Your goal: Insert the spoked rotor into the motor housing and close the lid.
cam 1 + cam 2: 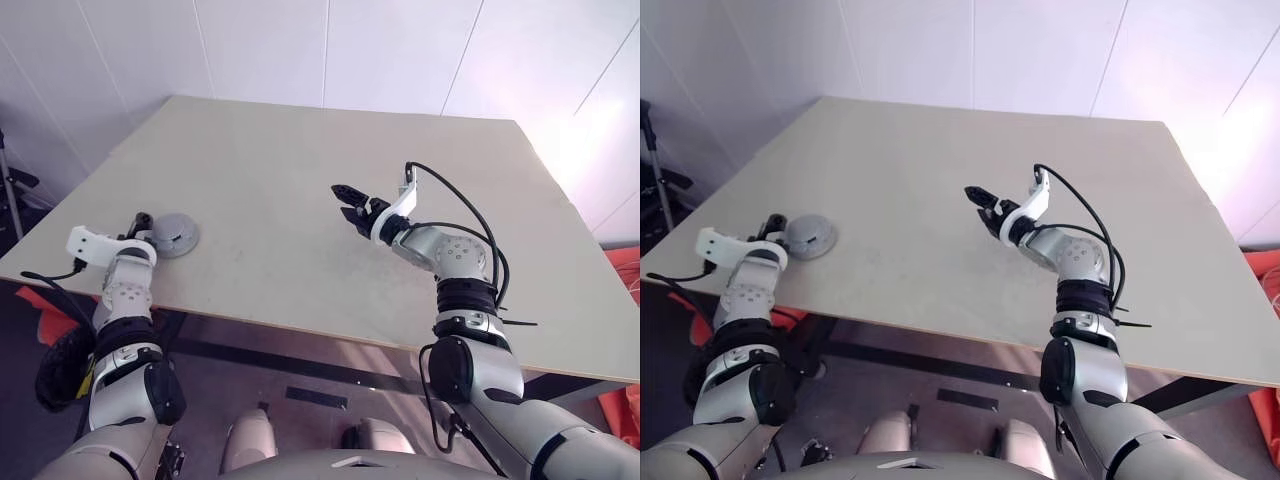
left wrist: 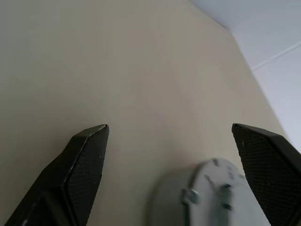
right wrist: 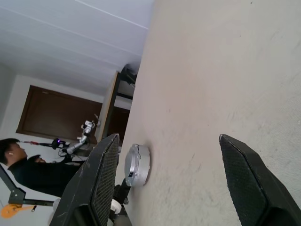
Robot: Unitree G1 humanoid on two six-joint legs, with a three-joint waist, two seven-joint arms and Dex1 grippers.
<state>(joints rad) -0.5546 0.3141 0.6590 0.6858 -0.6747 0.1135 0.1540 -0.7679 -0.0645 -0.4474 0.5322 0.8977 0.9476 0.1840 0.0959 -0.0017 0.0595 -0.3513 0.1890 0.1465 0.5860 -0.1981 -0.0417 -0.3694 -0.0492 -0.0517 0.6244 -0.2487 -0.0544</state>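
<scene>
A round matte grey puck, the motor housing with its lid point(image 1: 173, 235) closed, lies flat on the beige table point(image 1: 300, 180) near its left front corner. In the right wrist view the housing point(image 3: 137, 165) looks like a thick silvery puck. The spoked rotor is hidden or out of view. My left gripper point(image 1: 142, 223) is open just to the left of the housing. In the left wrist view the housing point(image 2: 211, 195) sits low between the spread fingers point(image 2: 89, 155), and none of them touches it. My right gripper point(image 1: 345, 201) hovers open and empty over the middle of the table.
The motor housing is close to the table's left edge point(image 1: 60, 240). A white wall point(image 1: 330, 50) runs behind the table. Orange objects point(image 1: 625, 265) lie on the floor at the right. A person point(image 3: 21, 162) and a stand are far off beyond the table's left side.
</scene>
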